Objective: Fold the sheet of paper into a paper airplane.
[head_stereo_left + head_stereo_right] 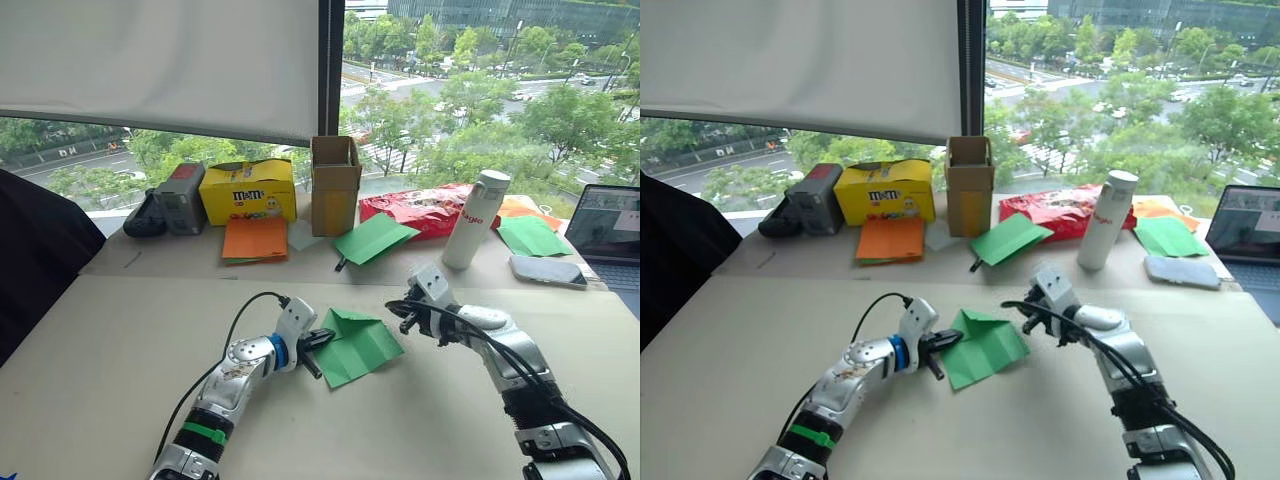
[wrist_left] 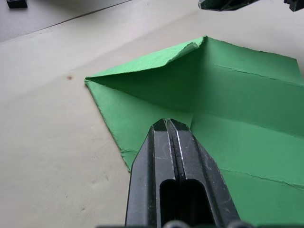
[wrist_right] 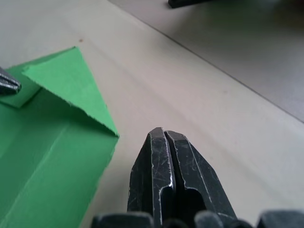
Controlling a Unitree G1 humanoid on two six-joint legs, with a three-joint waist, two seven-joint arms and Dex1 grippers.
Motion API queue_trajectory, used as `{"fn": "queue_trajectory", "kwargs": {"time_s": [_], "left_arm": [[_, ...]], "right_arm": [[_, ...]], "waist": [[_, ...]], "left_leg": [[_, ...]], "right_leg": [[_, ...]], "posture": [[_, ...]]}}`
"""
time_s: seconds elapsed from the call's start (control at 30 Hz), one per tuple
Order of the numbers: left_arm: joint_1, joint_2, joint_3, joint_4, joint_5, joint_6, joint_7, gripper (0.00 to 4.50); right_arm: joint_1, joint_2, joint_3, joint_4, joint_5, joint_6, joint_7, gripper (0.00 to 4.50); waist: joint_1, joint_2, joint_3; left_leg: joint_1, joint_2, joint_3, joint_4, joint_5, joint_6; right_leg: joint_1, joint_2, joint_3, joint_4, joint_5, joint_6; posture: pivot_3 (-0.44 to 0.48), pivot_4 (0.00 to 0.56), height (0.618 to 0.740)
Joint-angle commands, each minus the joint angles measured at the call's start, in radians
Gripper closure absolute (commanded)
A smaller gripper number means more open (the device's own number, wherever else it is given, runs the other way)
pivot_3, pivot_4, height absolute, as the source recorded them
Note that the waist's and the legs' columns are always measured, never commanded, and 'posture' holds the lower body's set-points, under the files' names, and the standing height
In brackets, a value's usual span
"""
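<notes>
Sheet of paper (image 1: 357, 347): thin, bright green, matte, lying on the pale beige table (image 1: 120, 360) between the two arms. Crease lines run across it; one far corner is folded over into a triangular flap that stands slightly proud of the sheet. Edges look a little rough in the left wrist view.

Left gripper (image 1: 322, 338): two black fingers pressed together, no gap between them, tips resting on the sheet's near-left edge. Whether paper is pinched between them cannot be told.

Right gripper (image 1: 402, 313): fingers also closed tight with nothing between them, tips over bare table just beside the sheet's right corner, apart from the paper.

Further back, along the window: an orange paper sheet (image 1: 255, 239), a second green folded sheet (image 1: 373, 239), a yellow M&M's box (image 1: 248, 190), an upright brown cardboard box (image 1: 335, 184), a red crinkled snack bag (image 1: 420, 209), a white cylindrical bottle (image 1: 476, 219). Far right: a phone (image 1: 546, 270) lying flat and a laptop (image 1: 610, 228), more green paper (image 1: 532, 236) near them.
</notes>
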Motion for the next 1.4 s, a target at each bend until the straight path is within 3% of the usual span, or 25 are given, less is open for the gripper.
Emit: {"fn": "queue_trajectory", "kwargs": {"time_s": [0.03,0.33,0.7,1.0,1.23,1.4], "left_arm": [[0.0,-0.006,-0.005,0.028,0.017,-0.005,0.009,4.45],[-0.007,-0.022,0.024,0.069,0.017,-0.013,0.033,4.45],[-0.001,-0.017,0.062,0.061,0.008,-0.015,0.051,4.45],[-0.008,-0.027,0.062,0.056,-0.001,-0.02,0.043,4.45],[0.014,0.039,0.096,0.014,-0.001,0.007,0.048,4.45],[-0.001,0.051,0.141,-0.009,-0.012,-0.06,0.075,4.45]], "right_arm": [[0.058,-0.018,0.036,-0.058,0.013,-0.005,0.038,4.5],[0.064,0.081,-0.011,-0.013,0.121,-0.021,0.067,4.5],[0.055,0.158,-0.085,-0.114,0.321,0.058,0.079,4.5],[0.048,0.166,-0.037,-0.078,0.3,0.04,0.047,4.5],[0.042,0.159,-0.047,-0.027,0.288,0.016,0.027,4.5],[0.041,0.164,-0.044,-0.02,0.29,0.009,0.024,4.5]], "waist": [[-0.004,0.0,0.0],[-0.005,-0.002,0.001],[-0.004,-0.001,0.001],[-0.002,-0.001,0.001],[-0.008,-0.001,0.001],[-0.006,-0.001,0.001]], "left_leg": [[0.0,0.0,0.0,0.0,0.0,0.0],[0.001,0.001,0.002,0.0,0.0,0.0],[0.001,0.003,0.001,0.0,0.0,0.0],[0.001,0.003,0.001,0.0,0.0,0.0],[0.001,0.003,0.001,-0.001,0.0,0.0],[0.001,0.003,0.001,-0.001,0.0,0.0]], "right_leg": [[0.001,0.001,0.0,0.0,0.0,0.0],[0.002,0.012,-0.001,0.0,0.0,0.001],[0.001,0.012,0.0,0.0,0.0,0.0],[0.001,0.012,0.0,0.0,0.0,0.0],[0.001,0.012,0.0,0.0,0.0,0.0],[0.0,0.012,0.0,0.001,0.0,0.0]], "posture": [[0.0,0.15,0.74],[0.0,0.15,0.74],[0.0,0.15,0.74],[0.0,0.15,0.74],[0.0,0.15,0.74],[0.0,0.15,0.74]]}}
